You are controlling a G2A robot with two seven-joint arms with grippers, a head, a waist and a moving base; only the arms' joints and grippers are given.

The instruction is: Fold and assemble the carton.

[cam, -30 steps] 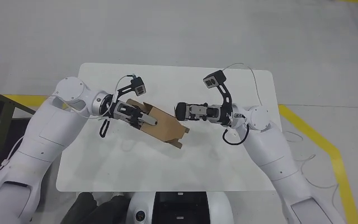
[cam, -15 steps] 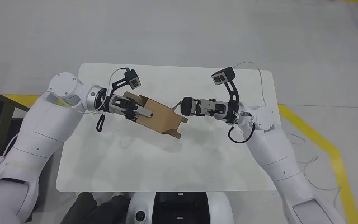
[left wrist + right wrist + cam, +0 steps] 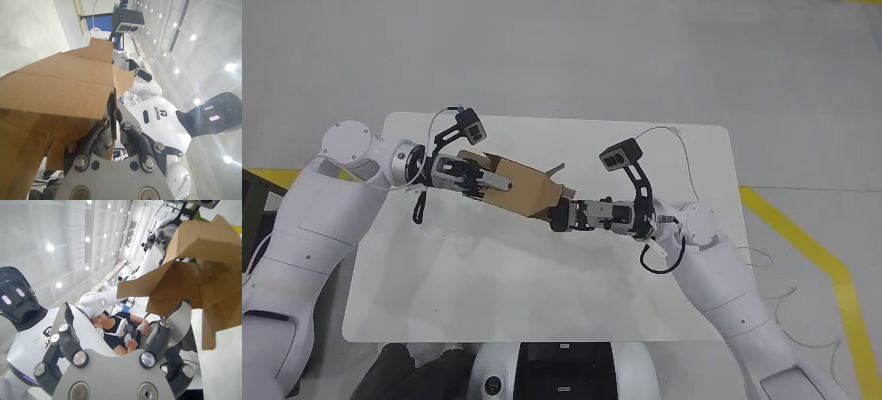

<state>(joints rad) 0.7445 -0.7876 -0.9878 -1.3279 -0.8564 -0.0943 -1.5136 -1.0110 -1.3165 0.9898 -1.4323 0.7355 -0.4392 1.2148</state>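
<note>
The brown cardboard carton (image 3: 527, 190) is partly unfolded, with loose flaps, and is held above the far left part of the white table (image 3: 492, 290). My left gripper (image 3: 490, 181) is shut on one wall at the carton's left end. In the left wrist view its fingers (image 3: 123, 115) pinch the corrugated edge of the carton (image 3: 56, 85). My right gripper (image 3: 560, 216) is open at the carton's near right corner. In the right wrist view one finger (image 3: 182, 308) lies against the open end of the carton (image 3: 189, 281), and nothing sits between the fingers.
The table's near half and right side are bare. Grey floor with yellow tape (image 3: 832, 270) surrounds the table. A dark object (image 3: 254, 190) stands off the table's left edge.
The left arm carried the carton toward the far left of the table. The right gripper moved left and nearer, from the carton's right end to its near right corner.
</note>
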